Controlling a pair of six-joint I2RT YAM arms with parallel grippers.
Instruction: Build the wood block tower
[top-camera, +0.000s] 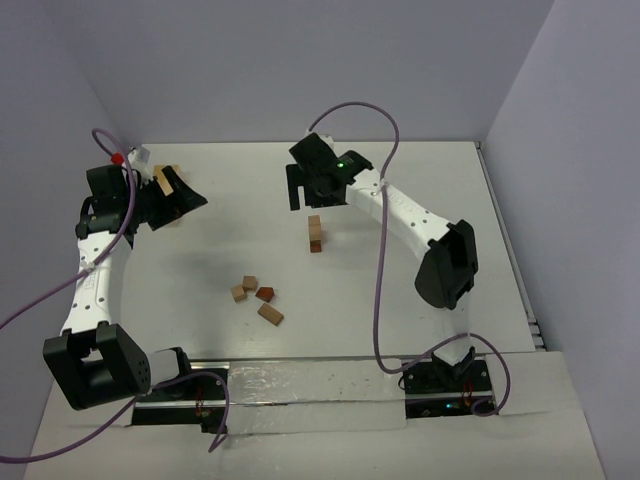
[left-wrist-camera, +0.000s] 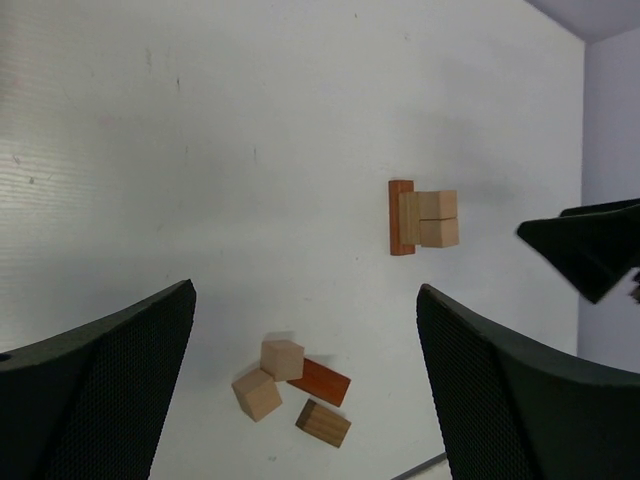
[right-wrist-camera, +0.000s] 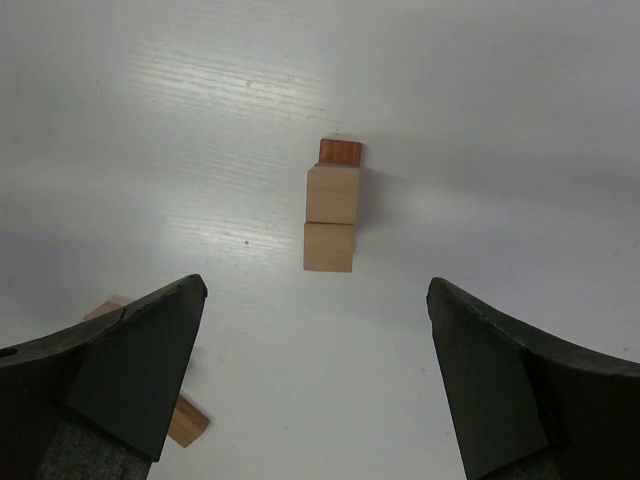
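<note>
The tower stands mid-desk. The right pincer hovers spread and empty above its far side. The left pincer, also spread and empty, waits far left. Loose wood blocks lie near-left, probably within either arm's reach.

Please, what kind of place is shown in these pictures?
Probably a robotics lab test cell: a white table boxed in by plain walls, a cabled left arm and right arm bolted at its near edge, and small wood blocks for practice.

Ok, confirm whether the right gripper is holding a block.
No, the right gripper stands open and empty, with the tower apart beyond its fingertips.
</note>
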